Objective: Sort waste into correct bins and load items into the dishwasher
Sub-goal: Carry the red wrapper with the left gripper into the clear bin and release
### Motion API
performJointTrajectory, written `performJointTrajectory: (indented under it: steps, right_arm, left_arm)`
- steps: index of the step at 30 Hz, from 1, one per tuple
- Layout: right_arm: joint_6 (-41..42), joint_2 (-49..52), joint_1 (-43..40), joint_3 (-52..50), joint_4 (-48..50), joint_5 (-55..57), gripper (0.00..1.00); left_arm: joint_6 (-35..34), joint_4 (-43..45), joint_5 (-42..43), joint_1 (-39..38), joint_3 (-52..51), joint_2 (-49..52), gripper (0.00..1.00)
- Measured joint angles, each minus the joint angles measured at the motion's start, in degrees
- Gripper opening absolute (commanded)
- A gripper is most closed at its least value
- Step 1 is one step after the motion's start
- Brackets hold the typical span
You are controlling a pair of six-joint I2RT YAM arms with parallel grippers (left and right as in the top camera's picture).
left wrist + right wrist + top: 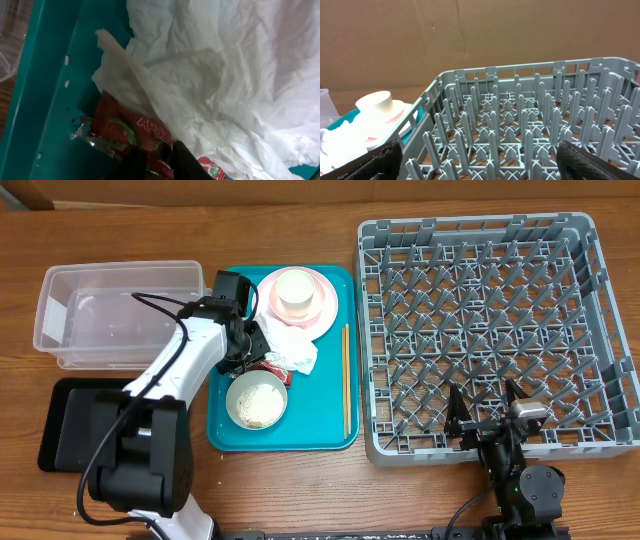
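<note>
My left gripper is down on the teal tray, and in the left wrist view its fingers are shut on the small red sauce packet, which lies partly under the crumpled white napkin. From overhead the packet peeks out beside the napkin. The cream cup stands on the pink plate. The whitish bowl holds rice. The chopsticks lie along the tray's right side. My right gripper is open and empty at the grey dish rack's front edge.
The teal serving tray sits between the rack and the bins. The clear tub is at the back left and the black tray at the front left, partly under my left arm. The right wrist view shows rack pegs and the cup.
</note>
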Motion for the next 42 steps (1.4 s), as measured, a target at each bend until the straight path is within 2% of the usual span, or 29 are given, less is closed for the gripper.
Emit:
performJointTrajectory:
  steps: [1, 3, 4, 12, 23, 26, 33, 42]
  right_arm:
    - [0.02, 0.00, 0.00, 0.00, 0.00, 0.00, 1.00]
    - [0.00, 0.00, 0.00, 0.00, 0.02, 0.02, 1.00]
    - [-0.02, 0.00, 0.00, 0.00, 0.02, -0.02, 1.00]
    - [-0.02, 0.00, 0.00, 0.00, 0.00, 0.02, 1.00]
    - [0.02, 0.00, 0.00, 0.00, 0.02, 0.00, 1.00]
    - [0.00, 0.00, 0.00, 0.00, 0.04, 0.00, 1.00]
    - [0.00, 0.00, 0.00, 0.00, 0.00, 0.00, 1.00]
    - [0.02, 0.00, 0.00, 0.00, 0.00, 0.02, 1.00]
  left_arm:
    - [0.04, 0.04, 0.00, 0.00, 0.00, 0.13, 0.17]
    - [0.04, 0.09, 0.00, 0.00, 0.00, 0.15, 0.05]
    - [-0.17, 0.11, 0.00, 0.00, 0.00, 0.15, 0.04]
    - [0.28, -5.38, -0.22, 0.00, 3.21, -0.09, 0.04]
    - [1.22, -18.08, -5.62, 1.31, 22.51, -9.20, 0.04]
    - [2.03, -18.01, -9.29, 3.61, 25.73, -10.51, 0.04]
    - [2.21, -14.93, -17.51, 11.43, 26.14, -9.38, 0.04]
    - [2.73, -8.46, -19.67, 18.21, 26.01, 1.70, 0.04]
